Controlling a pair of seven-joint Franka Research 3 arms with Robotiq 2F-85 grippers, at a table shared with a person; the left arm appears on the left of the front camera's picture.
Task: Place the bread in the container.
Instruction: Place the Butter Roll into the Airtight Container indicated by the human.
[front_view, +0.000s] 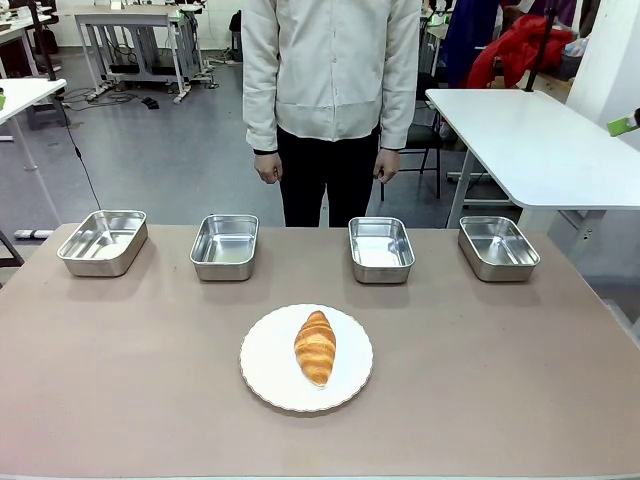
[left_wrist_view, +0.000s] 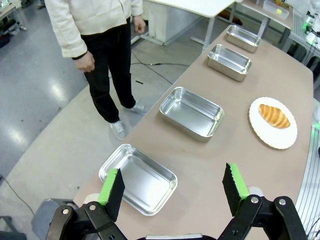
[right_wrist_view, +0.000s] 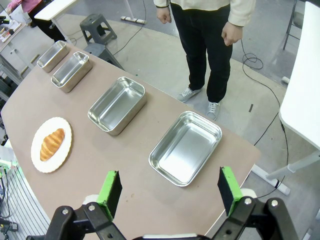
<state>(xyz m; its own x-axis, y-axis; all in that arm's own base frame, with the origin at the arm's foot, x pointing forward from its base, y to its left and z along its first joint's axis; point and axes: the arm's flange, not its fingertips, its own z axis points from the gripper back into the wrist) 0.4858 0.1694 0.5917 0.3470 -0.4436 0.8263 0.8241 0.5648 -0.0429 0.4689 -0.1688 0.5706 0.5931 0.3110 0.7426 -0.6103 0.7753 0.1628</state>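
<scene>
The bread (front_view: 315, 346) lay on a white plate (front_view: 265, 375); both grippers were spread wide and empty.
The plate sat mid-table toward the near edge of the matte brown table (front_view: 120, 400). Four steel pans lined the far edge, from the leftmost container (front_view: 103, 241) to the rightmost container (front_view: 498, 246). The left gripper (left_wrist_view: 172, 172) and right gripper (right_wrist_view: 169, 174) hung above the table. A person (front_view: 330, 70) stood behind the far edge on a grey floor (front_view: 170, 150), with a white side table (front_view: 540, 140) nearby.

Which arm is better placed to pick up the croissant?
Left, marginally; nearly a toss-up. Both grippers are open: left gripper near the leftmost pan, right gripper near the rightmost pan. The plate holding the croissant sits just left of the front view's centre.
</scene>
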